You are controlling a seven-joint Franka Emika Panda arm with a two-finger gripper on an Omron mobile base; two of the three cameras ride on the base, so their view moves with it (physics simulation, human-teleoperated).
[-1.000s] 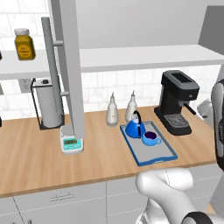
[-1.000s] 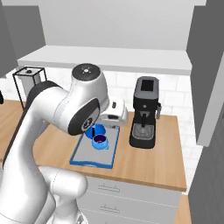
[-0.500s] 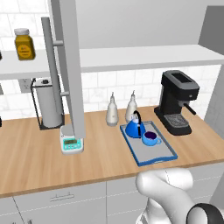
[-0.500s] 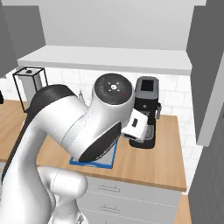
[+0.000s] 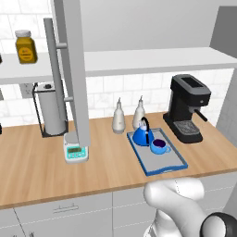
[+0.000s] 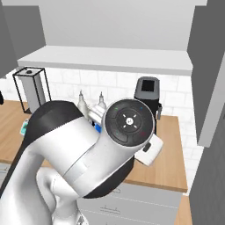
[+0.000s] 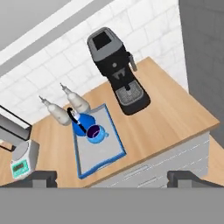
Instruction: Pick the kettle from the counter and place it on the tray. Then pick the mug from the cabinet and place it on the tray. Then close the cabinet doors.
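The kettle (image 5: 141, 135) and mug (image 5: 159, 146) already sit touching on the tray (image 5: 167, 165) on the tabletop (image 5: 41, 162), so what remains is the cabinet door (image 5: 76, 69). It is a stiff, light panel, probably best pushed flat or hooked by its bar handle (image 5: 56, 74). The claw (image 7: 112, 177) hangs spread and empty, drawn back in front of the counter.

In the right base view the arm's bulk covers the tray and most of the counter (image 6: 173, 149); the coffee machine (image 6: 147, 94) shows at one o'clock of it. The open cabinet door (image 5: 74, 69) hides part of the shelf (image 5: 152, 60), its top cut off.
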